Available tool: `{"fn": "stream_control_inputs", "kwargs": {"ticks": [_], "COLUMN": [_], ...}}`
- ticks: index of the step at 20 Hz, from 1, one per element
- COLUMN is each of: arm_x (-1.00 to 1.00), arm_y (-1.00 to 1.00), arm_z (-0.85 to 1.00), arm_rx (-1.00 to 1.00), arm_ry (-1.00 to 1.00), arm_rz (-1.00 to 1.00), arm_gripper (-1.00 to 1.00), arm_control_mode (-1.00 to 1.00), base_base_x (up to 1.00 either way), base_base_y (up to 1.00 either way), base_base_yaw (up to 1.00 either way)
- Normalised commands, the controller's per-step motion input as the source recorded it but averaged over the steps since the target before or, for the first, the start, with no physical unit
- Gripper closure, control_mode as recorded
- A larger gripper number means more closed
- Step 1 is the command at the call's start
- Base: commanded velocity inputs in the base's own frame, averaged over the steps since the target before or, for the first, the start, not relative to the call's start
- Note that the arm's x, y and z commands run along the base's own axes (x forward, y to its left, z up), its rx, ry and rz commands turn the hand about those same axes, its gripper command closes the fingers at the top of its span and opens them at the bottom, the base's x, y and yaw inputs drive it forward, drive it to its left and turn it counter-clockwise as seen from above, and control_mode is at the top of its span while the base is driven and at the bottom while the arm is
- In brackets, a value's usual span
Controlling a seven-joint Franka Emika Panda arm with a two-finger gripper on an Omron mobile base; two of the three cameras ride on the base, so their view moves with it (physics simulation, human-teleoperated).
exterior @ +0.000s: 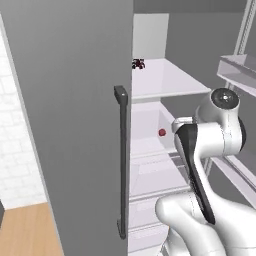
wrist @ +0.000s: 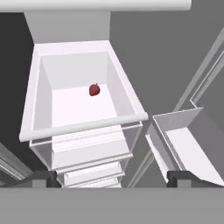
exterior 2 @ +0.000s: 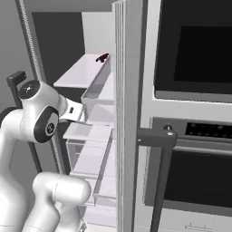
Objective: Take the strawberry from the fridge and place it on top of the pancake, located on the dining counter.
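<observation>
Tool (wrist: 112,179) released, jaws wide, holding nothing, above the fridge (exterior: 70,125) drawer (wrist: 83,124). Strawberry (wrist: 94,90) lies inside that drawer, near its back wall. Risks: fingers catching the drawer's front rim on descent; tiny round fruit rolling away when nudged.

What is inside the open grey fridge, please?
The tall grey fridge holds a tiny red strawberry in a white bin and a dark red-black cluster on the upper white shelf. The lower drawers' contents are hidden.
</observation>
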Motion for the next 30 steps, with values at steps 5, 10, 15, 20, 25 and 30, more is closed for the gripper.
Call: {"fn": "stream_control_inputs", "kwargs": {"ticks": [5, 10, 15, 20, 25, 30], "arm_x": [0.00, 0.00, 0.07, 0.32, 0.34, 0.72], "arm_y": [0.00, 0.00, -0.02, -0.10, -0.02, -0.01], "arm_z": [0.00, 0.00, -0.22, -0.93, -0.62, -0.09], "arm_rx": [0.00, 0.00, 0.06, 0.10, 0.01, 0.00], "arm_ry": [0.00, 0.00, -0.03, -0.04, -0.02, 0.17], "arm_rz": [0.00, 0.00, 0.01, 0.08, 0.04, 0.00], "arm_gripper": [-1.00, -1.00, -1.00, -1.00, -1.00, -1.00], "arm_control_mode": [1.00, 1.00, -1.00, -1.00, -1.00, -1.00], "base_base_x": [0.22, 0.52, 0.02, 0.00, 0.00, 0.00], "base_base_y": [0.37, -0.03, 0.00, 0.00, 0.00, 0.00], "base_base_yaw": [-0.17, -0.02, 0.00, 0.00, 0.00, 0.00]}}
